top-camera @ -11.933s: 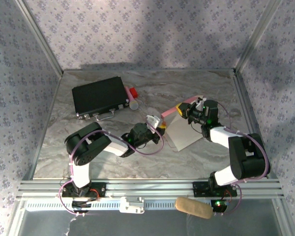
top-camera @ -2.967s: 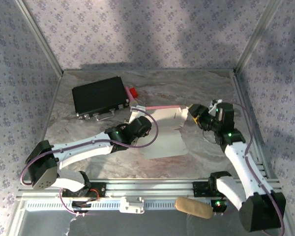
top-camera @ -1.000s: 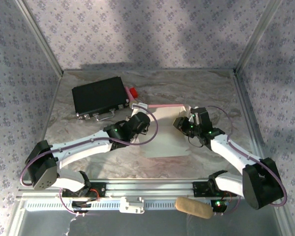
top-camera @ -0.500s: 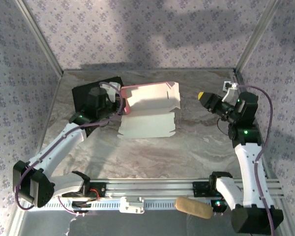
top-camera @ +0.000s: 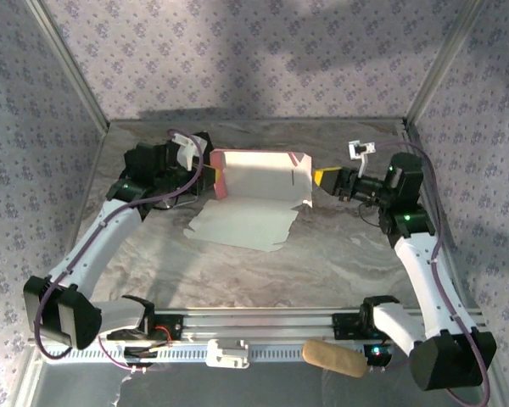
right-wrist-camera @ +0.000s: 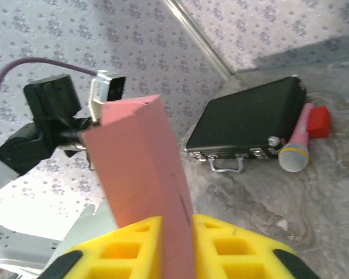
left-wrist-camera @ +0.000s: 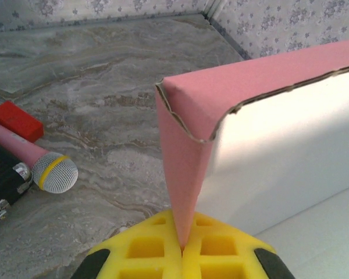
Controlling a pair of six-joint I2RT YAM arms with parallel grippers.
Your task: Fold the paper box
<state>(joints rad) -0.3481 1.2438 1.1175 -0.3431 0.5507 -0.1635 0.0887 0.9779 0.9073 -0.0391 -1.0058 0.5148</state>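
The paper box (top-camera: 259,172) hangs above the back middle of the table, pink outside and whitish inside. Its long lower flap (top-camera: 242,225) slopes down to the tabletop. My left gripper (top-camera: 212,175) is shut on the box's left end, and in the left wrist view its yellow fingers (left-wrist-camera: 154,247) pinch a narrow pink flap (left-wrist-camera: 183,174). At the right end my right gripper (top-camera: 319,178) is partly open. In the right wrist view a folded pink panel (right-wrist-camera: 142,157) stands between its yellow fingers (right-wrist-camera: 232,247).
A black case (right-wrist-camera: 250,125) lies at the back left, behind the left arm. A pink microphone (right-wrist-camera: 294,151) and a red block (right-wrist-camera: 318,122) lie beside it, and the microphone (left-wrist-camera: 46,168) is near my left gripper. Metal frame rails edge the marble table (top-camera: 348,263).
The right gripper has swung left from beside the box and is partly open at its right end. The left gripper has kept its hold, and the box has shifted slightly with its lower flap sagging further.
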